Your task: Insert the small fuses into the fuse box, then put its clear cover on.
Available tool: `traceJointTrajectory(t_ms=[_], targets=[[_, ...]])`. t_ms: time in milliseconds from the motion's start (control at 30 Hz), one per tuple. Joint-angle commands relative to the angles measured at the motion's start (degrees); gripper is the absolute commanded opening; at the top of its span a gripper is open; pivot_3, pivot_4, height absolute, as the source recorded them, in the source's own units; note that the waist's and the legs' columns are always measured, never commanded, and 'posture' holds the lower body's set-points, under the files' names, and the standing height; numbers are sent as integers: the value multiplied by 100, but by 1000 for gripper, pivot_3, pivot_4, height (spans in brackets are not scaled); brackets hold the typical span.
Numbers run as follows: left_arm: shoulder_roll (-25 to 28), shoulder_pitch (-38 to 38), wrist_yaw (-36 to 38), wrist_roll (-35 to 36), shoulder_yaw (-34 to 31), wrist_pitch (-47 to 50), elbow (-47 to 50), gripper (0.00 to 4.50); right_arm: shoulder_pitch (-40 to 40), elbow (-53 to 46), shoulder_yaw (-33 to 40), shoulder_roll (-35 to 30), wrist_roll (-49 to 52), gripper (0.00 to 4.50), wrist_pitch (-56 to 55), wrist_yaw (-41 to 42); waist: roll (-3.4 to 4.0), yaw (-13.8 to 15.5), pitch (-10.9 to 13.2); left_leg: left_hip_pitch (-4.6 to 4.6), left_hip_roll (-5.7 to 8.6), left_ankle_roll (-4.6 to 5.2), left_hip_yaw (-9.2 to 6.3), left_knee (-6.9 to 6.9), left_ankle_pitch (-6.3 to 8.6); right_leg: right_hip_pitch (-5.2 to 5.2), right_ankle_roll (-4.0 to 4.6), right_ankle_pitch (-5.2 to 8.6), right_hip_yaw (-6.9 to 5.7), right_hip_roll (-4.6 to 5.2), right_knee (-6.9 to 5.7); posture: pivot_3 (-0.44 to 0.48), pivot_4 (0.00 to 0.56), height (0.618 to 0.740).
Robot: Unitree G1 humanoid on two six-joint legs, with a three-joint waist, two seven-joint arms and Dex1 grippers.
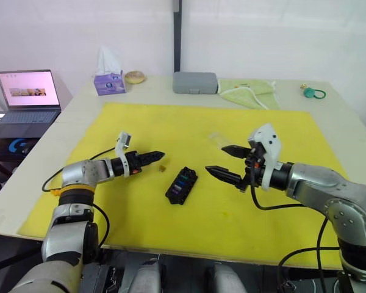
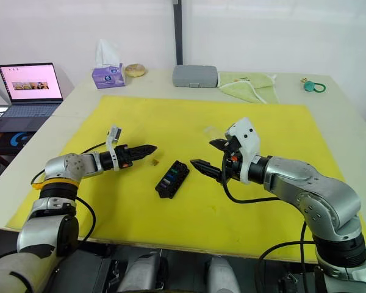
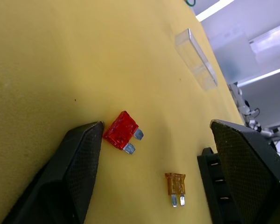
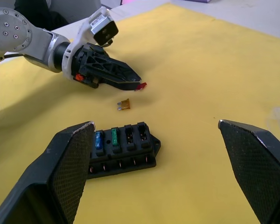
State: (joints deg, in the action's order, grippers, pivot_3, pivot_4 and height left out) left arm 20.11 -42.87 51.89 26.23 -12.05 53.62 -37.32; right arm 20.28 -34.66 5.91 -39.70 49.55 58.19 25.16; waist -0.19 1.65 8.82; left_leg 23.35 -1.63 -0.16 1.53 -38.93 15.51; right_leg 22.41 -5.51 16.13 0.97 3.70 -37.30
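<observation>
Fuse box [image 1: 181, 185] lies mid-mat with open yellow around it, between released left pincer [image 3: 149, 172] and released right pincer [image 1: 229, 163].

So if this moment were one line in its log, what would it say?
left gripper: open around red fuse | orange fuse: loose on mat | fuse box: partly filled | right gripper: open, empty | clear cover: off
</observation>
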Motion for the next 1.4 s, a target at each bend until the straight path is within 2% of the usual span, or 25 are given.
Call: traceJointTrajectory(t_ms=[33,167,333,467,533,600,733,867,1033,1167,1300,1400], targets=[[-201,28,-465,-245,161,-183,-392,1958,47,-84,50,43,-48,4500,-135,-1,0,37,0,1,0,0,0,0,0,0,0,0,0,0,3,0,150,737],[-206,16,-504,-212,112,-287,-500,24,30,-90,60,42,-80,4500,-116,11,0,61,0,5,0,0,1,1,1,2,1,0,0,1,9,0,150,737],[-30,145,-80,-37,90,-299,-270,24,8,-100,69,37,-96,4500,-95,38,2,40,-1,4,-6,0,1,3,1,6,4,2,-1,-2,9,0,150,737],[462,372,1003,273,144,-472,481,24,65,-106,80,-23,-18,4500,-6,96,-14,-77,9,11,-11,-1,7,19,1,25,6,2,1,1,9,0,150,737],[868,386,1667,620,101,-329,1060,24,360,99,245,-50,327,4500,393,23,-32,-121,21,16,-11,-2,9,35,0,36,6,2,3,4,10,0,150,737],[1146,351,2034,850,63,-208,1404,24,622,274,443,-32,674,4500,614,2,-76,-192,48,20,-14,-24,16,71,-14,63,12,-2,12,5,11,0,150,737],[1826,127,2777,1182,175,-30,1950,24,1296,722,845,-64,1465,4500,838,139,-75,-238,55,41,-22,-33,8,83,-19,94,13,-7,10,9,8,0,150,737],[2123,-2,3115,1181,405,-88,2072,24,1714,998,929,-36,2112,4500,1037,107,-73,-242,55,44,-22,-32,10,96,-18,97,13,-7,8,7,16,0,150,737],[2171,-371,3236,1218,503,-81,2037,24,2124,1366,822,195,3087,4500,1229,-372,-89,-240,72,49,-22,-32,13,92,-19,102,11,-8,4,-3,15,0,150,737],[2594,49,3679,521,1210,-719,1925,24,1815,1017,458,-51,2842,4500,1336,-239,-88,-247,74,56,-20,-31,16,92,-18,106,-5,-15,3,-5,18,0,150,737],[3050,805,4006,446,1543,-712,1746,24,1491,773,401,-174,2898,4500,1241,-264,-86,-285,76,92,-24,-28,25,92,-17,149,-10,-16,11,-12,13,0,150,737],[3156,1270,4059,362,1686,-705,1611,24,1289,633,345,-222,2946,4500,1236,-289,-88,-268,77,117,-29,-28,30,90,-18,188,-12,-17,17,-16,-3,0,150,737]])
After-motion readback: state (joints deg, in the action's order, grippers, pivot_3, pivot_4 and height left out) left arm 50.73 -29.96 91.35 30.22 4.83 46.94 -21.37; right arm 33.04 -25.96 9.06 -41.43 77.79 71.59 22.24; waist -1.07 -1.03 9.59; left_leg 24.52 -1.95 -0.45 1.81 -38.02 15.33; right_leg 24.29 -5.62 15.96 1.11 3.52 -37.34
